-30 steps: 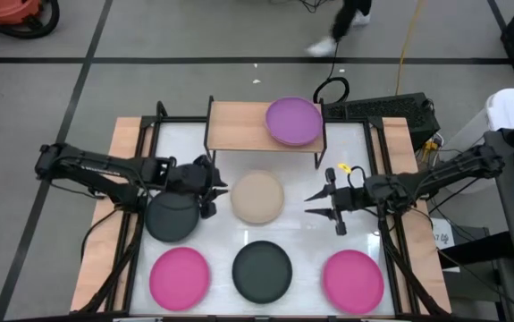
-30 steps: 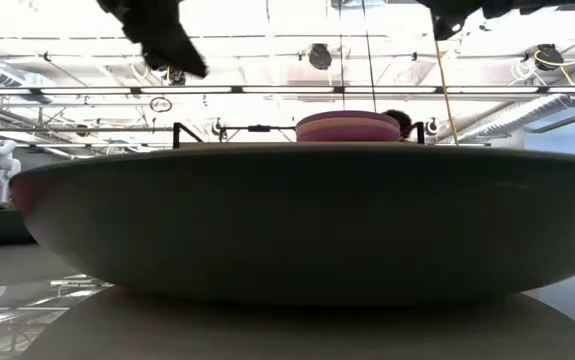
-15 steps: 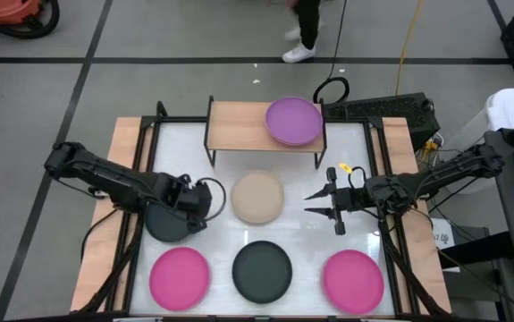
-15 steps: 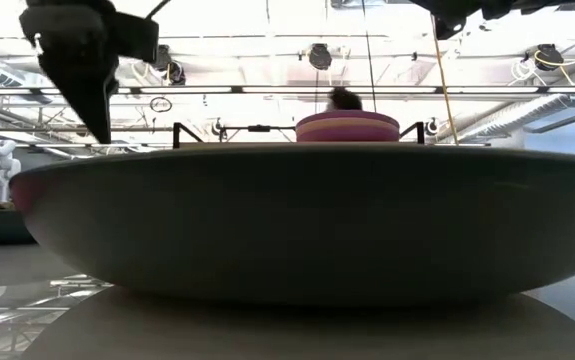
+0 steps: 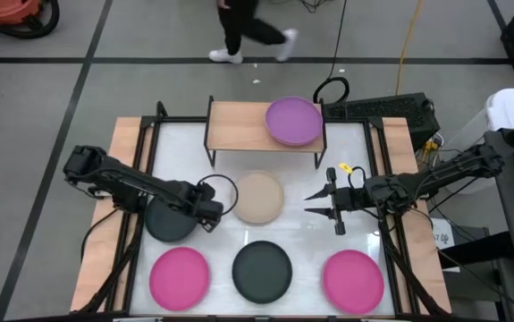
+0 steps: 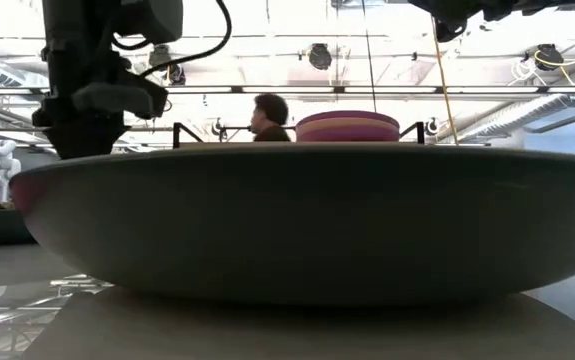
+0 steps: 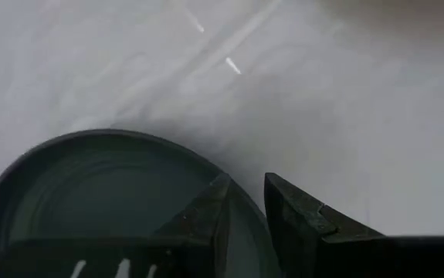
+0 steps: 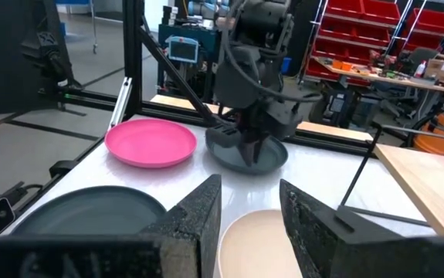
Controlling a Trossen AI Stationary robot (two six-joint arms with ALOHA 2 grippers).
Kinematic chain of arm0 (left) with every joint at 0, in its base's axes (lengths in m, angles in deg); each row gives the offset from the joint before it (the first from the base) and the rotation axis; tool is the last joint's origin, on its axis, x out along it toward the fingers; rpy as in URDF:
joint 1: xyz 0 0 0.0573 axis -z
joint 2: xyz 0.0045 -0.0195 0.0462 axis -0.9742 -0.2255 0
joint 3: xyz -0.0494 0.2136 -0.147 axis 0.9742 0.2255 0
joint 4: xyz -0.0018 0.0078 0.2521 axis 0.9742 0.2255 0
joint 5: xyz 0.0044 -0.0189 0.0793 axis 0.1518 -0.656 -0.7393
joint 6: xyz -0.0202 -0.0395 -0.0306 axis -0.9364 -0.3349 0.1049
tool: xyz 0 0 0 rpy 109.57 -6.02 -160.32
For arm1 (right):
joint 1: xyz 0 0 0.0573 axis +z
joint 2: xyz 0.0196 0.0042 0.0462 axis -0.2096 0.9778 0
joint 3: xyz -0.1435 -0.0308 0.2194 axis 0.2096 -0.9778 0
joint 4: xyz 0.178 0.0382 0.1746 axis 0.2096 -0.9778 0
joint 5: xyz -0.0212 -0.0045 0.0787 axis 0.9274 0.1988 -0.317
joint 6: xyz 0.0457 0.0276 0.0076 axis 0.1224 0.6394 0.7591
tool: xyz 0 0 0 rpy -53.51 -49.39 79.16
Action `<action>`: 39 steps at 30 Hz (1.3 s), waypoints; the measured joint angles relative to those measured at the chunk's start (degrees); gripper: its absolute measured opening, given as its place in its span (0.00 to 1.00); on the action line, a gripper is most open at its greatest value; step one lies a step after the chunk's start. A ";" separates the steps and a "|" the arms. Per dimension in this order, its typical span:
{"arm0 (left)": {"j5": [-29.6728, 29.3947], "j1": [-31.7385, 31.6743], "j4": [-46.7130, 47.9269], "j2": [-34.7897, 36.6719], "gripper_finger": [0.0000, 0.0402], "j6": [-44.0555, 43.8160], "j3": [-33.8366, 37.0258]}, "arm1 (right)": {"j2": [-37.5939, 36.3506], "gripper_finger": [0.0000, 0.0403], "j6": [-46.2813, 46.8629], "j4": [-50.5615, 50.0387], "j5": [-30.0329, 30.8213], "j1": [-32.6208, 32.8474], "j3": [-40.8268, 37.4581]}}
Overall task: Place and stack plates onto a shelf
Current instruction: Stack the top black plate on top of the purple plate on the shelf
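- Left gripper (image 5: 210,217) down at right edge of dark grey plate (image 5: 169,220), fingers (image 7: 299,212) still apart above its rim.
- Right gripper (image 5: 321,205) hovering right of beige plate (image 5: 257,197), fingers spread, holding nothing.
- Purple plate (image 5: 293,121) topping stack on right half of shelf (image 5: 237,126).

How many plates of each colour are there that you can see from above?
Hot pink plates: 2
Dark grey plates: 2
Beige plate: 1
Purple plate: 1, on top of the stack on the shelf; plates under it cannot be counted from above
Total: 6
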 joint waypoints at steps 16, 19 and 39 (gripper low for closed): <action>3.30 -1.21 -0.27 -5.85 0.22 -2.84 0.00 | 0.02 0.28 0.11 -0.07 0.04 0.00 0.00; 3.31 -1.33 -0.01 -6.78 0.22 -2.79 0.00 | 0.01 0.28 0.23 -0.07 0.04 0.00 0.00; 4.03 -1.49 -1.77 -7.40 0.03 5.85 -0.16 | 0.00 0.28 0.10 -0.46 0.07 0.00 0.00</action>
